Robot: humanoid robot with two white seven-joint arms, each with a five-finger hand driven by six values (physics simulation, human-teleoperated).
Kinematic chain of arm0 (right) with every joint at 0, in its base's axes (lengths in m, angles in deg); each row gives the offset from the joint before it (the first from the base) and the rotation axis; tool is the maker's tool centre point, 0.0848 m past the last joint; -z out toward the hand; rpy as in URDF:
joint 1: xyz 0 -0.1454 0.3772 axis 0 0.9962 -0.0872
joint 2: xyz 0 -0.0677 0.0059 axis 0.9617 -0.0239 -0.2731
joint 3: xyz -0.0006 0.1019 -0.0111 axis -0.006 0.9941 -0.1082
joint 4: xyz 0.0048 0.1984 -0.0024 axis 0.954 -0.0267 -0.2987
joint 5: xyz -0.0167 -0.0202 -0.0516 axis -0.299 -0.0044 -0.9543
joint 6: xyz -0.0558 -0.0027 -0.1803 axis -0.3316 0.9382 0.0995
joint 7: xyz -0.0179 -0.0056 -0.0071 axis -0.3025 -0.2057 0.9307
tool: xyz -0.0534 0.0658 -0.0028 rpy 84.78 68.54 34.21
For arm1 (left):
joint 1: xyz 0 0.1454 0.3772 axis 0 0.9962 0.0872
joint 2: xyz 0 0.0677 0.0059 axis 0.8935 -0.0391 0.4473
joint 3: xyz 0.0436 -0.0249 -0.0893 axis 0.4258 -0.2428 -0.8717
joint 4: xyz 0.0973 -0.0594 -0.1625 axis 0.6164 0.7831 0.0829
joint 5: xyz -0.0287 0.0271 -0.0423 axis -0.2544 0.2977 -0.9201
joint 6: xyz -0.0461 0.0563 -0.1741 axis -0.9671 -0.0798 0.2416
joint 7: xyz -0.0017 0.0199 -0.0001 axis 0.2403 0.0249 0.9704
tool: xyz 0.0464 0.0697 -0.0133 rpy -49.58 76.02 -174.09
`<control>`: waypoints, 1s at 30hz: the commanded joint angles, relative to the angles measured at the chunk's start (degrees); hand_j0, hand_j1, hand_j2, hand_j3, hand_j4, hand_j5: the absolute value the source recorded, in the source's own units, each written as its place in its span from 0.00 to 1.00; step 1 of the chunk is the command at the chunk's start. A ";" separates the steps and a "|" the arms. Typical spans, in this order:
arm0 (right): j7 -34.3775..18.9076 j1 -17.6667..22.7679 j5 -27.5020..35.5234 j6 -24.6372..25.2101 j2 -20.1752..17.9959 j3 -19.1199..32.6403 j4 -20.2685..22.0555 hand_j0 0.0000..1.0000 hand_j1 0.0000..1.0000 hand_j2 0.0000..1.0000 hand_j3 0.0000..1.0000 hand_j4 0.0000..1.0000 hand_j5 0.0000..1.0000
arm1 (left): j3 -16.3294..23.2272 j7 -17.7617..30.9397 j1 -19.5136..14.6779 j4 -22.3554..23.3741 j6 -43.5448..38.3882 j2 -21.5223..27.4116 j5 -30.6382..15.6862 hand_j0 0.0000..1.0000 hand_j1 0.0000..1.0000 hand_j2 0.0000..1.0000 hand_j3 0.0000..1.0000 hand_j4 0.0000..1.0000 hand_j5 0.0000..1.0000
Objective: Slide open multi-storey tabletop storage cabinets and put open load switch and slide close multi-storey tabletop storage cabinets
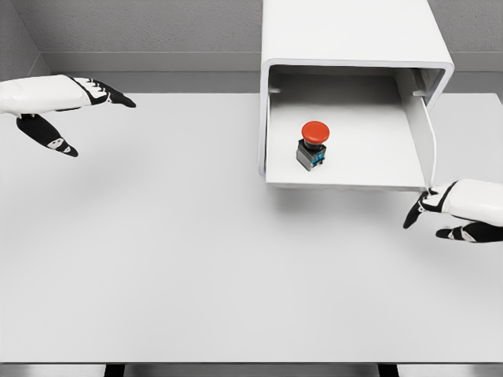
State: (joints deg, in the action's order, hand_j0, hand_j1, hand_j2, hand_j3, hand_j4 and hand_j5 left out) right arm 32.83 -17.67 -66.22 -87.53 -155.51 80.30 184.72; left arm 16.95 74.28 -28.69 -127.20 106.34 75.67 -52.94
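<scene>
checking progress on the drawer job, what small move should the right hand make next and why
Probably nudge the right hand forward against the front edge of the pulled-out white drawer to start sliding it shut. The red-capped push-button switch already sits inside the drawer, the white tabletop cabinet is open, and the right hand is open and empty just off the drawer's front right corner. The left hand hovers far off.

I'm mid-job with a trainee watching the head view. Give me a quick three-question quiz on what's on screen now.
1. True or false: the red-capped load switch lies inside the pulled-out drawer.
2. Which hand is nearest the drawer's front corner: A) left hand B) right hand?
3. Fill in: the drawer belongs to the white ____.

Key: 1 true. 2 B. 3 cabinet.
</scene>
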 commanded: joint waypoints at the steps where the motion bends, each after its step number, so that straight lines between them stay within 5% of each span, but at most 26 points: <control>1: 1.16 0.00 1.61 -0.29 0.14 -0.19 0.31 0.65 0.65 0.65 0.65 0.65 0.65 | -0.01 -0.02 0.00 0.03 -0.14 0.00 -0.37 1.00 1.00 1.00 1.00 1.00 1.00; 10: 1.16 -1.84 1.79 -0.29 0.23 -0.71 0.31 0.65 0.65 0.65 0.65 0.65 0.65 | 0.08 -0.02 0.09 0.03 -0.14 -0.18 -0.28 1.00 1.00 1.00 1.00 1.00 1.00; 16: 1.16 -10.55 1.70 -0.29 1.20 -10.03 0.31 0.65 0.65 0.65 0.65 0.65 0.65 | 0.08 -0.02 0.00 0.03 -0.14 -0.18 -0.28 1.00 1.00 1.00 1.00 1.00 1.00; 30: 1.16 -23.02 1.26 -0.29 5.86 -19.79 -0.21 0.65 0.65 0.65 0.65 0.65 0.65 | 0.08 -0.02 0.09 0.03 -0.14 -0.18 -0.28 1.00 1.00 1.00 1.00 1.00 1.00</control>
State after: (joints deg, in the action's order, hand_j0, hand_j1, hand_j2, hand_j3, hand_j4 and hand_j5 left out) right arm 33.97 -41.31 -65.18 -87.96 -150.38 61.75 184.74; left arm 17.10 74.28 -28.52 -127.16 106.36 75.43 -52.85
